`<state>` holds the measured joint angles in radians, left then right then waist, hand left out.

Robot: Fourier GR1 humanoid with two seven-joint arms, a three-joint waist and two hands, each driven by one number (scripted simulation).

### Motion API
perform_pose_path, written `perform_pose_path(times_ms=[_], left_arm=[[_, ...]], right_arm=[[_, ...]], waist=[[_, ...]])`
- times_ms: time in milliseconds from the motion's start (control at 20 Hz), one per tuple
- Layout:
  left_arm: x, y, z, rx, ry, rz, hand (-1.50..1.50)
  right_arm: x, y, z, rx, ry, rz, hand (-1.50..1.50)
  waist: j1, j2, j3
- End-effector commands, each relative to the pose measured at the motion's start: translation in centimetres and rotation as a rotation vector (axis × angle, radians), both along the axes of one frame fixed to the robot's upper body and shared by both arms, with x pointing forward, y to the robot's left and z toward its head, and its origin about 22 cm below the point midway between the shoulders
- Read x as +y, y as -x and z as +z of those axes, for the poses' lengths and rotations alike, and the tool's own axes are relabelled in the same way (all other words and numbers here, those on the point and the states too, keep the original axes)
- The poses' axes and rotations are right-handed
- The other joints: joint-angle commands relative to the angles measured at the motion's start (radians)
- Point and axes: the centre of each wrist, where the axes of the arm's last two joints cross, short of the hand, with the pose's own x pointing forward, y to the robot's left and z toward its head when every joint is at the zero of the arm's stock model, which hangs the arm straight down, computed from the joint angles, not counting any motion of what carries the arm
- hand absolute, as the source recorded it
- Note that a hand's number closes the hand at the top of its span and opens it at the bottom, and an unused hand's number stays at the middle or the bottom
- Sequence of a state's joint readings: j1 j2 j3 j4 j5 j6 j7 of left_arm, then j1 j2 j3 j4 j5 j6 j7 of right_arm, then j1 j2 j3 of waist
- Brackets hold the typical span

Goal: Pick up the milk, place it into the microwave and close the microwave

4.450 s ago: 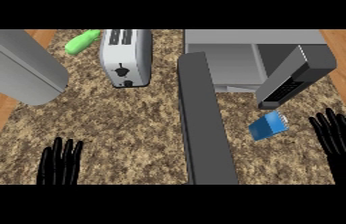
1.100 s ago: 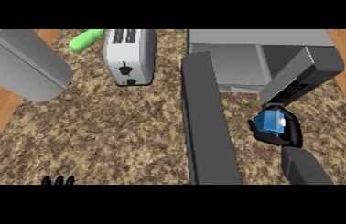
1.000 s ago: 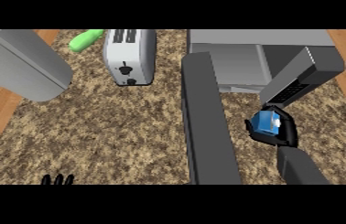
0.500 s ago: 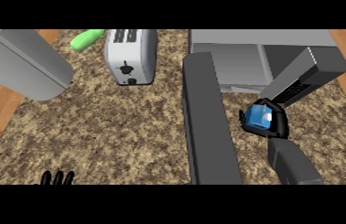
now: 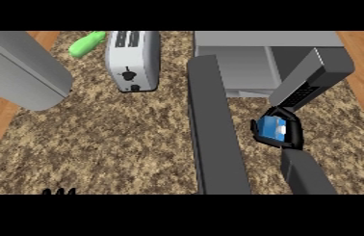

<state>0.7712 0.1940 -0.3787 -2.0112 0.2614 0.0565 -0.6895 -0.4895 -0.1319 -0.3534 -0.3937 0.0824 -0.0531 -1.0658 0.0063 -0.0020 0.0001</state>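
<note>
Head view puts our right hand [image 5: 283,132] at about four o'clock, fingers curled round the blue milk [image 5: 271,128] carton, which we hold just outside the microwave [image 5: 265,61]. The open cavity lies at one o'clock. The open microwave door [image 5: 214,129] stands as a long dark slab at the carton's nine o'clock, and a grey panel with a keypad [image 5: 310,77] hangs just above our hand. We judge that the carton could clip either on the way in and twist out of our grasp, or land tilted on the cavity lip so that the door cannot shut. Only the fingertips of our left hand [image 5: 58,191] show at seven o'clock over the worktop [image 5: 128,134]; whether they are curled we cannot tell.
</note>
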Motion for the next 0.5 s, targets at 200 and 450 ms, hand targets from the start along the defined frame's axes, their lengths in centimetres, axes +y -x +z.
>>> perform_pose_path(times_ms=[200,450], left_arm=[[-1.4,0.1,-2.0,0.020,0.010,-0.029,-1.50],[-1.0,1.0,0.0,0.008,-0.011,-0.002,-1.50]], right_arm=[[-0.3,2.4,1.4,-0.033,0.038,0.032,1.50],[-0.6,5.6,3.1,-0.038,0.007,0.109,1.50]], waist=[[-0.024,-0.007,-0.003],[-0.021,-0.007,-0.002]])
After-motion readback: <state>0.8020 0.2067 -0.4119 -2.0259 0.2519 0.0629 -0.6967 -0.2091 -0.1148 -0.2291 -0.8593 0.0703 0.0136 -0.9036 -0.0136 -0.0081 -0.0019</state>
